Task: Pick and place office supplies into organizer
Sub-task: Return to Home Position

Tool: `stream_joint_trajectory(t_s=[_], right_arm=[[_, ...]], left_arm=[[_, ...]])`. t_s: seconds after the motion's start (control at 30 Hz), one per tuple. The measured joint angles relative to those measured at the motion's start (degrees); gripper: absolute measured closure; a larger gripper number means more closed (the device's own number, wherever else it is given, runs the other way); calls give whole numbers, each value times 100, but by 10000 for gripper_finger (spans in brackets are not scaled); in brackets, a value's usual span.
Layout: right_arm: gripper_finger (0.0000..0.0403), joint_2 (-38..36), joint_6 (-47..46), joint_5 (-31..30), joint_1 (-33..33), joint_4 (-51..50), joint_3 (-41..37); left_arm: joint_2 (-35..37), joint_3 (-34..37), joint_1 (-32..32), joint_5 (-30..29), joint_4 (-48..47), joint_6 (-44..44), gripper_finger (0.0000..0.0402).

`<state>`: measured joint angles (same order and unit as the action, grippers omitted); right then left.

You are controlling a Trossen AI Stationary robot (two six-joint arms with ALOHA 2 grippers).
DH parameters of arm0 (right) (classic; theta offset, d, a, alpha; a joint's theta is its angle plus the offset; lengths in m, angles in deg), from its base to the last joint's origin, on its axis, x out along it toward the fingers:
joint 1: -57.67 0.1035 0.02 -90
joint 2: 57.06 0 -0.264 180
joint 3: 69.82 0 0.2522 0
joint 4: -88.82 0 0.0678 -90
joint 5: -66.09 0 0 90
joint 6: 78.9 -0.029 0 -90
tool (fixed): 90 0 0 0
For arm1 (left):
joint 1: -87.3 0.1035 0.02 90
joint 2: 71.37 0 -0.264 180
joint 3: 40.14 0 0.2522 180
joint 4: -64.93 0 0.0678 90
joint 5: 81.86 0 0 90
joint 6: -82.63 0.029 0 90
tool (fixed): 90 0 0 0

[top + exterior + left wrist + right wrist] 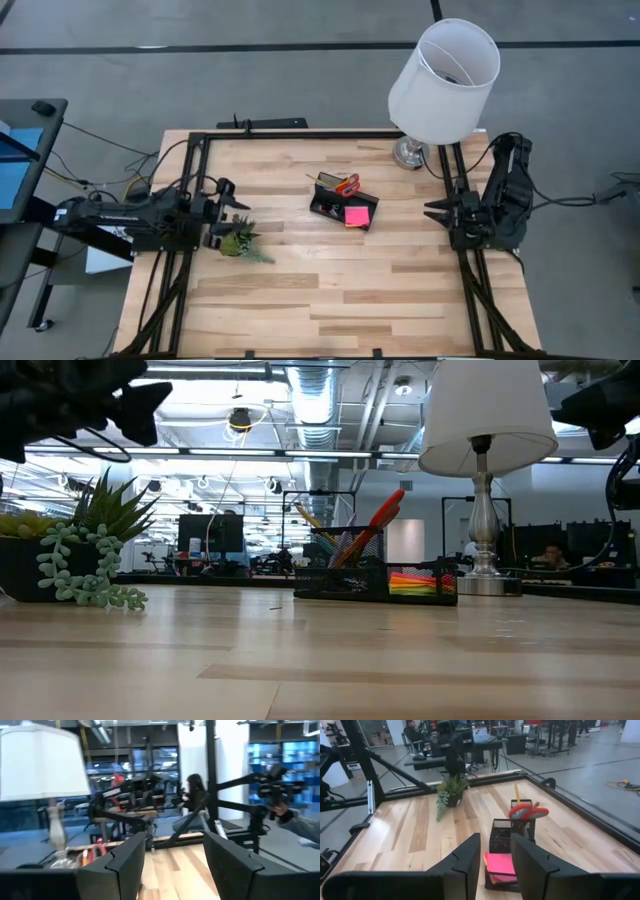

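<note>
The black organizer (343,203) stands at the table's middle, a little toward the far edge. Its tall compartment holds the red-handled scissors (347,183) and pens, upright (372,525). The bright-pink sticky pad (356,215) lies in its low section, and shows in the right wrist view (501,863). My left gripper (240,198) hangs open and empty at the table's left edge, above the green plant. My right gripper (432,212) hangs open and empty at the right edge, pointing toward the organizer (512,837).
A small green plant (240,243) in a dark pot stands at the left, below my left gripper. A white-shaded lamp (443,80) stands at the far right corner. A black frame (300,134) runs around the table's edges. Bare wood lies toward the near edge.
</note>
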<state>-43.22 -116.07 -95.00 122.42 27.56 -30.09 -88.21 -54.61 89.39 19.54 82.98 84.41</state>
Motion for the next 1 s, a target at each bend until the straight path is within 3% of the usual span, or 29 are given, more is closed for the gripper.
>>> stream_joint_trajectory(t_s=[0.23, 0.47, 0.67, 0.9, 1.0], right_arm=[[301, -45, 140, -342, 0, -1, 0], [301, -79, -379, -448, 9, 26, -365], [301, -74, -837, -1201, 10, 43, -981], [301, -74, -710, -964, 11, 858, -1400], [301, -60, -28, -809, 9, 1415, -1578]], left_arm=[[444, 0, 0, 422, -147, 134, 207], [1695, 0, 0, 452, -1637, 51, 207], [1577, 0, 0, 438, -1559, 163, 207], [1608, 0, 0, 439, -2017, 171, 207], [1612, 0, 0, 439, -2466, 165, 207]])
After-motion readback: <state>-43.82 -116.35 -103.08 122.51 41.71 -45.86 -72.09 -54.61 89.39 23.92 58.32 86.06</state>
